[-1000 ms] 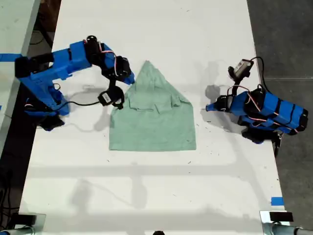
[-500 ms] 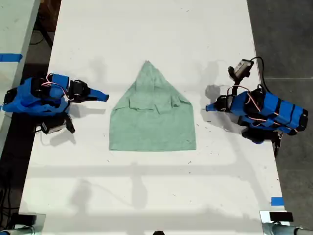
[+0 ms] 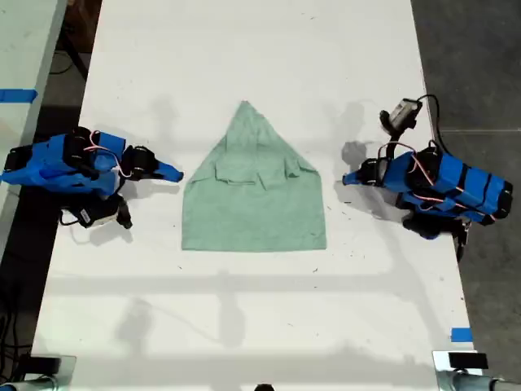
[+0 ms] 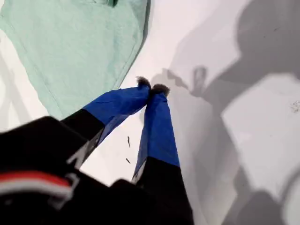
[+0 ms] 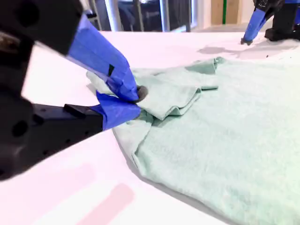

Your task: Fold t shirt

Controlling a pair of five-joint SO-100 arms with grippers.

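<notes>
The t shirt lay flat in the middle of the white table, between the two arms. Both upper sides were already turned in toward the middle, so it narrowed to a peak. That peak pointed toward the exterior view's top and the straight hem faced its bottom, so the long axis ran top to bottom in that view, crosswise to the line between the arms. My first gripper rested low on the exterior view's right, near the cloth's edge but apart from it. Its jaws were closed tip to tip on nothing. My second gripper sat on the exterior view's left, just beside the shirt's slanted edge. Its jaws also looked closed, with no cloth between them as far as I could tell. I judged the sleeve folds done and a lengthwise fold due. That would call for opening a jaw, pinching the peak and carrying it toward the hem.
</notes>
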